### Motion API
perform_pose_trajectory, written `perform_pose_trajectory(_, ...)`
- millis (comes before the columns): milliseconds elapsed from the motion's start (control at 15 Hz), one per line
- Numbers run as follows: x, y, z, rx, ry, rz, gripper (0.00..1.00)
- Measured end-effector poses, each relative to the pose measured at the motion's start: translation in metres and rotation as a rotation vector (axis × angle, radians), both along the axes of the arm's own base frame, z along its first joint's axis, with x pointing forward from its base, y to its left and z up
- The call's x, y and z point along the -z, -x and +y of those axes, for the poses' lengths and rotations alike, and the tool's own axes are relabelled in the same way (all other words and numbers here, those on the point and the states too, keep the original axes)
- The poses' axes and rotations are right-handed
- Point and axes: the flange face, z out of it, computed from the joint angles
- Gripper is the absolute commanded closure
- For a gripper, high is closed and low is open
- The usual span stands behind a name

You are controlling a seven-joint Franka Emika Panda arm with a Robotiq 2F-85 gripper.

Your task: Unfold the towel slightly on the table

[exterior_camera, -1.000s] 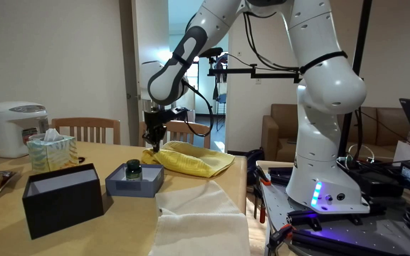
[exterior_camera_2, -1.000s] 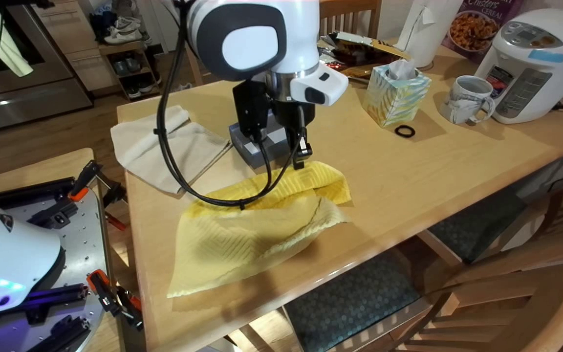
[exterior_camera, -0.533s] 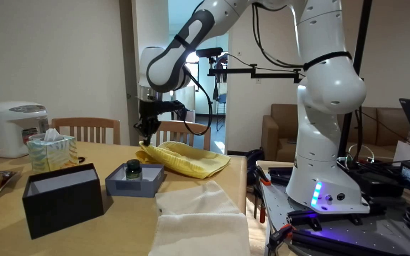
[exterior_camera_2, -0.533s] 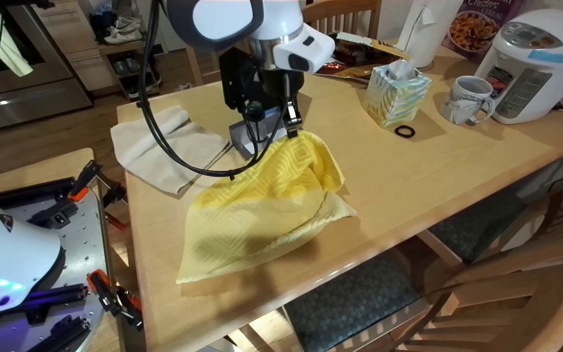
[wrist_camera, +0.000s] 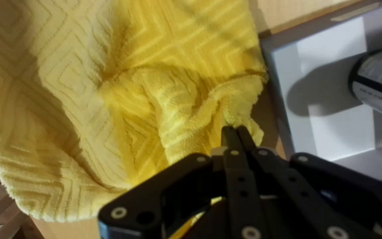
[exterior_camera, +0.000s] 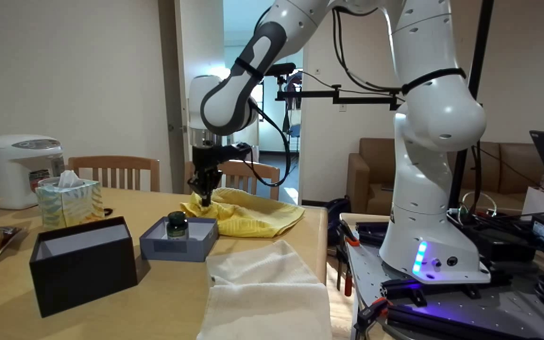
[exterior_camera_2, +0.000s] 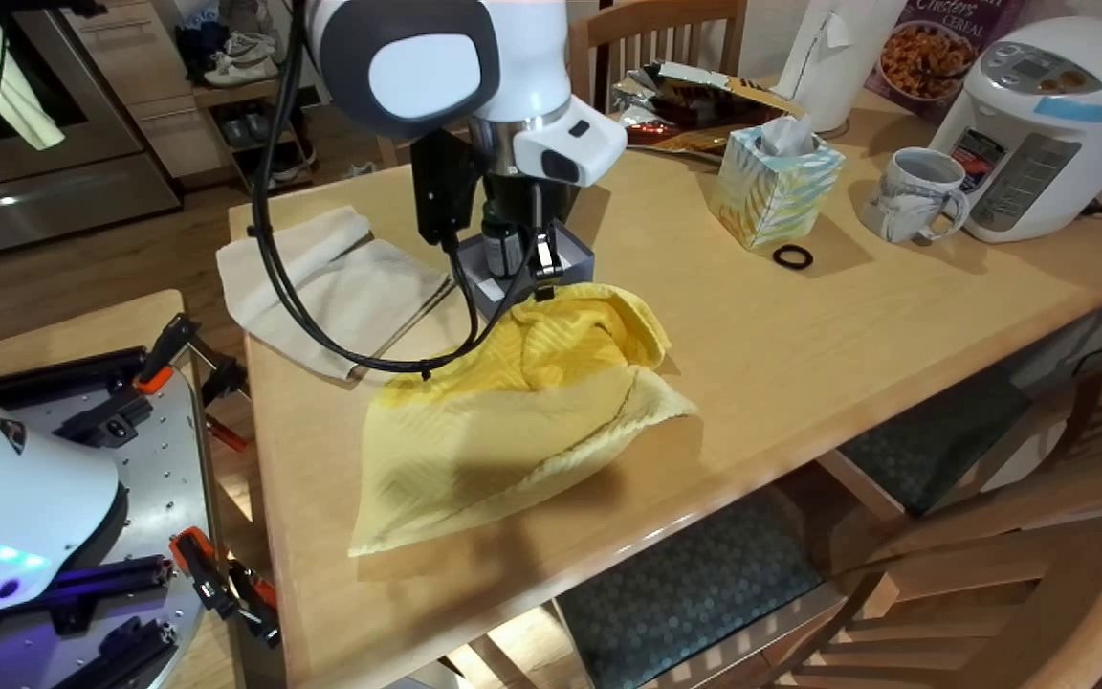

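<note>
The yellow towel (exterior_camera: 258, 217) lies partly folded on the wooden table (exterior_camera_2: 800, 335); it also shows in an exterior view (exterior_camera_2: 503, 440). Its paler flap spreads on one side, and its brighter edge is bunched under my gripper. My gripper (exterior_camera: 206, 202) points down at this edge, beside the grey-blue box, and shows in an exterior view (exterior_camera_2: 544, 290) too. In the wrist view the fingertips (wrist_camera: 235, 127) are together on a crumpled rim of the towel (wrist_camera: 177, 43). The cloth between the tips is mostly hidden.
The low grey-blue box (exterior_camera: 173, 250) with a dark bottle (exterior_camera: 177, 225) stands close beside the towel. A beige cloth (exterior_camera: 267, 307), a black box (exterior_camera: 83, 278), a tissue box (exterior_camera_2: 771, 196), a mug (exterior_camera_2: 914, 196) and a black ring (exterior_camera_2: 779, 251) are on the table.
My gripper first rose, drawing the towel's edge up toward the grey-blue box. It then came down, and the edge now sags and bunches lower. The paler flap shifted slightly.
</note>
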Motion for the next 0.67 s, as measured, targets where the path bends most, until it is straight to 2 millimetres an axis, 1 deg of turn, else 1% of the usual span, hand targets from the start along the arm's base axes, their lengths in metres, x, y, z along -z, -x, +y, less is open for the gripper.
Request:
perform_pose_trajectory(200,0.019,0.005,0.000,0.001,0.017,0.050,0.53)
perform_pose_trajectory(333,0.027,0.007,0.002,0.000,0.017,0.073,0.42)
perform_pose_trajectory(400,0.030,0.008,0.002,0.000,0.017,0.082,0.34)
perform_pose_trajectory(667,0.033,0.010,0.003,0.002,0.011,0.105,0.10)
